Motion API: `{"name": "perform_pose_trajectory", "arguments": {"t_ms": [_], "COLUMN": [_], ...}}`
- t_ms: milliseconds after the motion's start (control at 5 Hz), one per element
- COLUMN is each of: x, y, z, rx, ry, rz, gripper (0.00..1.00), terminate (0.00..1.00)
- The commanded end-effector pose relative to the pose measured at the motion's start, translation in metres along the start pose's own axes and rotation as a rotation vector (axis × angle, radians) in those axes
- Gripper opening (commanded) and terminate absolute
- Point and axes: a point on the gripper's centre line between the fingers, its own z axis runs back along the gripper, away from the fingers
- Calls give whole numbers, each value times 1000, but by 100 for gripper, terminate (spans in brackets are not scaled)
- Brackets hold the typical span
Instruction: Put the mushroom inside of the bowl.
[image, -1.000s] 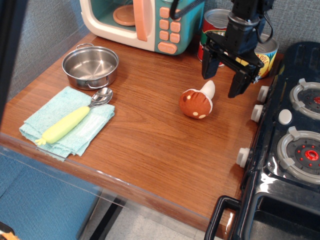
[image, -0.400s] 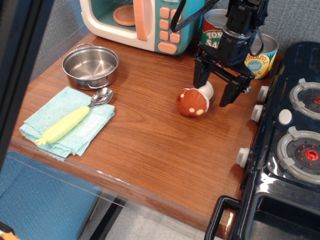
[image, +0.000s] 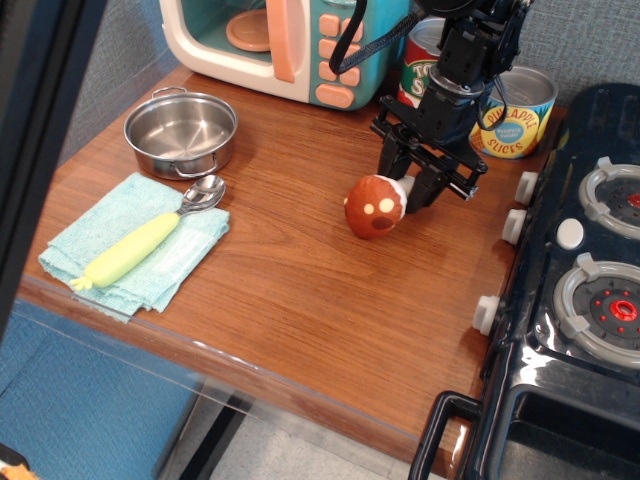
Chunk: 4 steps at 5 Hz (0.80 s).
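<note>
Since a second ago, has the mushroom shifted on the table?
Yes. The mushroom has slid a little left, toward the bowl and away from the stove knobs, as the gripper closed in around its stem.

Gripper (image: 404, 176) low over table (image: 300, 270), fingers either side of white stem of mushroom (image: 374, 205) (contact not clear). Mushroom cap tilts toward 7 o'clock. Bowl (image: 181, 133) well apart at 10 o'clock from mushroom. Cloth (image: 135, 242) with spoon (image: 150, 236) at 6 o'clock from bowl.

A spoon (image: 150, 238) (yellow-handled) lies on a teal cloth (image: 95, 235).
</note>
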Motion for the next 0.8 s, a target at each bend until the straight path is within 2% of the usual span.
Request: {"name": "perform_pose_trajectory", "arguments": {"t_ms": [0,200,600], "x": [-23,-58,-108], "y": [57,105,185], "z": [85,111,88], "rx": [136,143,76], "ry": [-178,-228,-177], "rz": [-19,124,309], "gripper": [0,0,0], "terminate": [0,0,0]}}
